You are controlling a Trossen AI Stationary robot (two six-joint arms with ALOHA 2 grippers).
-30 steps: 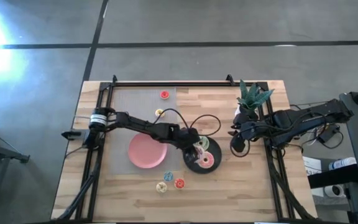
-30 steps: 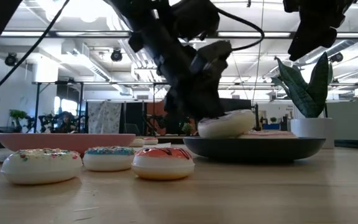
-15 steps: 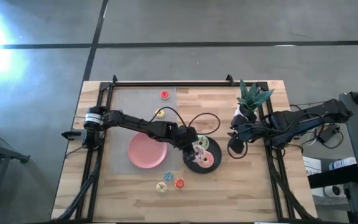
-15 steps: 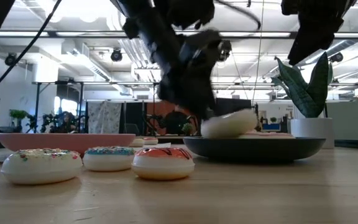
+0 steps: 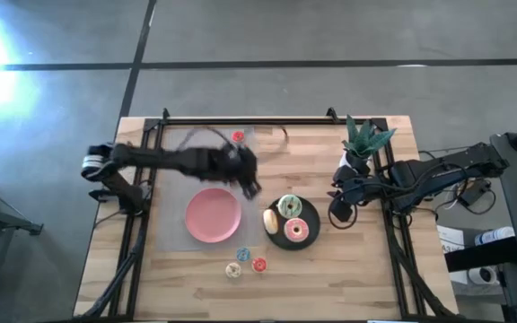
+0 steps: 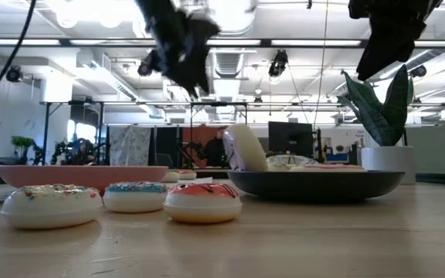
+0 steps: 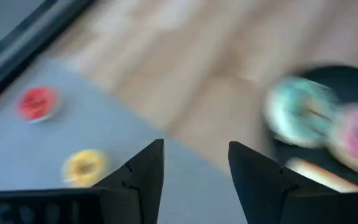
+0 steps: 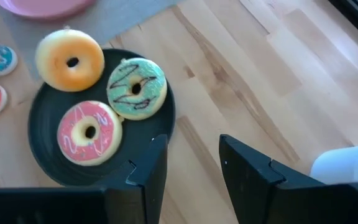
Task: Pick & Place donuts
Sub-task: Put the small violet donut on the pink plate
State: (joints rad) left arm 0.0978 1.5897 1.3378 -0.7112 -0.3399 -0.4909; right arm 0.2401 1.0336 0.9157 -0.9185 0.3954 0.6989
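The left pincer (image 5: pixel 251 186), fingers parted and empty, hangs above the desk just off the round pink plate (image 5: pixel 213 215). The small yellow toy ring donut (image 7: pixel 84 166) and the small red one (image 7: pixel 36 103) lie ahead of it on the grey mat toward the desk's far edge, nearer this arm. The right pincer (image 5: pixel 340 208), also parted and empty, waits beside the round black plate (image 5: pixel 276 237) carrying the white-iced (image 5: pixel 271 220), green-iced (image 5: pixel 290 207) and pink-iced (image 5: pixel 298 231) donuts.

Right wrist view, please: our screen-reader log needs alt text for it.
A black plate on a wooden table holds three donuts: a pink iced donut, a green iced donut, and a donut leaning on its rim, golden underside showing. The open right gripper hovers beside the plate, empty.
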